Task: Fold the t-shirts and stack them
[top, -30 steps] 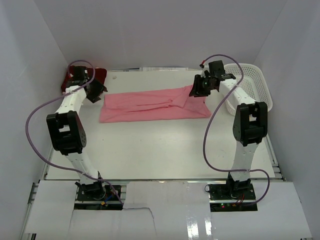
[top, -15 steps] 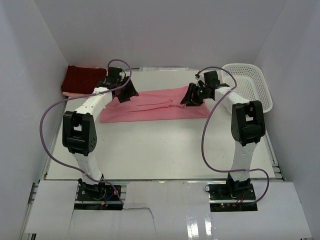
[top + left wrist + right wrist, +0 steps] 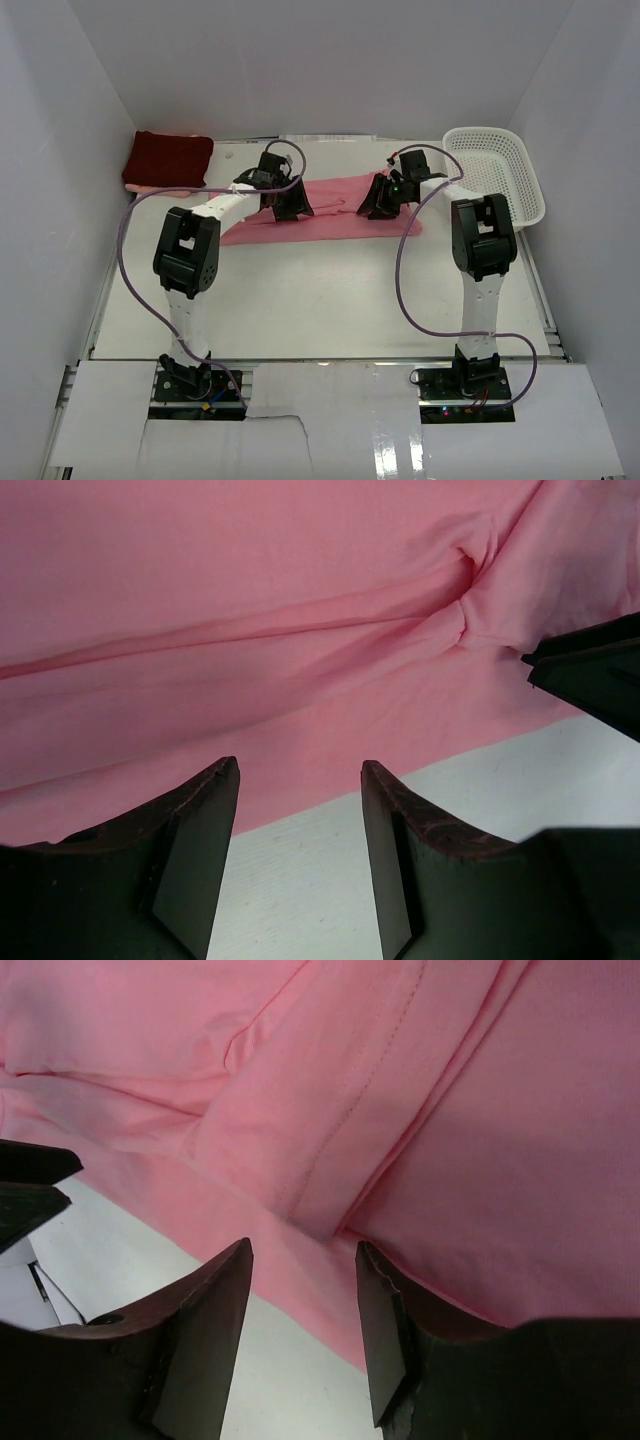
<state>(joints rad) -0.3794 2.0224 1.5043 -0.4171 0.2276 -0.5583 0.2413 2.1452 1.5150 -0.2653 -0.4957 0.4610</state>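
Pink t-shirt (image 3: pixel 335 212) is lying stretched out as a long, wrinkled band across the far half of the bench (image 3: pixel 320 300), and both arms are reaching in over it from either side. On the left, the left hand (image 3: pixel 290 200) is hanging over the shirt just left of its middle. Its wrist camera is showing two dark fingers (image 3: pixel 195 840) standing apart with nothing between them, only the shirt's edge and a wedge of white bench in the gap. On the right, the right hand (image 3: pixel 380 198) is leaning in over the shirt's right part, close to where the cloth is bunching up. Its fingers (image 3: pixel 210 1330) are parted too, framing a stitched seam and a fold of pink, and gripping nothing. Whether either pair of tips is actually brushing the cloth, I cannot tell from these angles. Each wrist camera is catching a dark corner of the other hand at its edge, so the two are working near each other over the same shirt. Off in the far left corner, the maroon t-shirt (image 3: pixel 168 160) is sitting as a neat folded rectangle, well apart from both hands, with a sliver of pale pink peeking out along its near edge. Over at the far right, the white mesh basket (image 3: pixel 522 170) is standing just beside the right arm.
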